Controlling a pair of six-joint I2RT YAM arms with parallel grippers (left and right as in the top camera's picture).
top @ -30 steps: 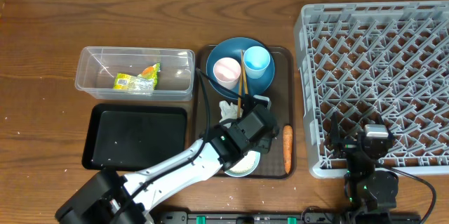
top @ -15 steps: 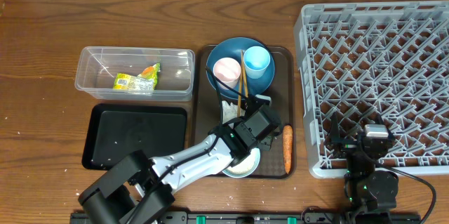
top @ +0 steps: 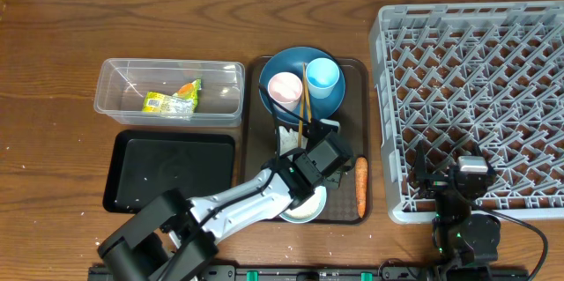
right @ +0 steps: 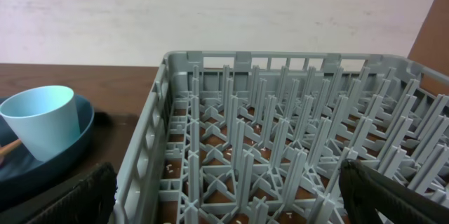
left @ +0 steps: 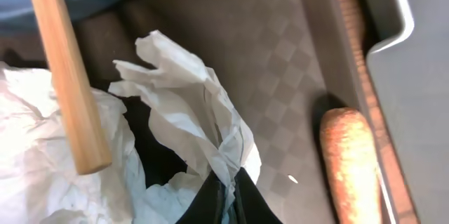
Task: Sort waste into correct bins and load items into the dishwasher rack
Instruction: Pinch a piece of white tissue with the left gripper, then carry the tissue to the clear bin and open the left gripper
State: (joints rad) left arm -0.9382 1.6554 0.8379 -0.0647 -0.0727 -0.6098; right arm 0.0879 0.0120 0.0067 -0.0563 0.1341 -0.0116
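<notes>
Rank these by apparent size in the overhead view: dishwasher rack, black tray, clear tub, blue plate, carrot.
1. dishwasher rack
2. black tray and clear tub, too alike to separate
3. blue plate
4. carrot

My left arm stretched forward, my right one tucked in.
My left gripper (left: 228, 185) points down, fingertips pinched tight on the tissue (left: 186, 104); my right gripper (right: 226, 182) sits low and level, jaws spread wide.
</notes>
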